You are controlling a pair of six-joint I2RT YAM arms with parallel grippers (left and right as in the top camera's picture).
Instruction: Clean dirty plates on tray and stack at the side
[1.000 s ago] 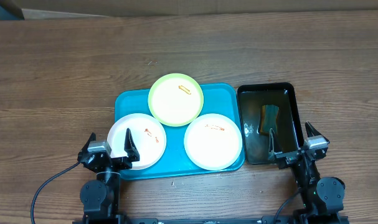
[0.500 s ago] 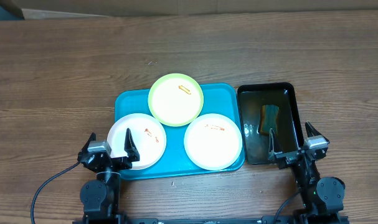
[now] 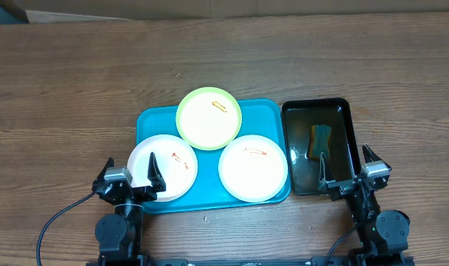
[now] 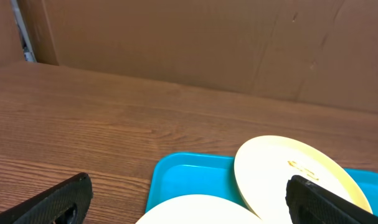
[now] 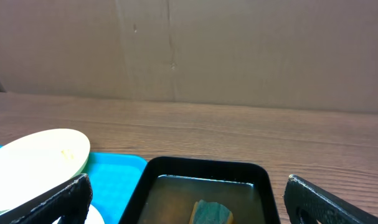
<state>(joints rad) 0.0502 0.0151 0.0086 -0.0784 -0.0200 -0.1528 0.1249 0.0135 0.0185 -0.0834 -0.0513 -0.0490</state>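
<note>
Sits low and folded back at the near side of the large flat teal-blue plastic tray [image 3: 265, 111] on the brown wooden table [image 3: 76, 89]. Points the left gripper [image 3: 132, 159] away over the tray's near left corner, jaws spread as wide as can be, holding nothing. Reaches one black finger over the round white plate [image 3: 176, 174] lying on that near left corner and hanging a little past the tray's rim; cannot tell if touching it. Points the right gripper [image 3: 345, 153] the same way just right of the tray, jaws wide too and empty, above the near end of the small black rectangular tray [image 3: 350, 111] holding water and a green and yellow sponge [image 3: 320, 140]. Leaves a second round white plate [image 3: 253, 168] on the tray's near right part, between the two grippers. Leaves a pale yellow-green round plate [image 3: 208, 118] at the tray's far edge, touching both white ones. Shows small orange-red smears on all three plates.
</note>
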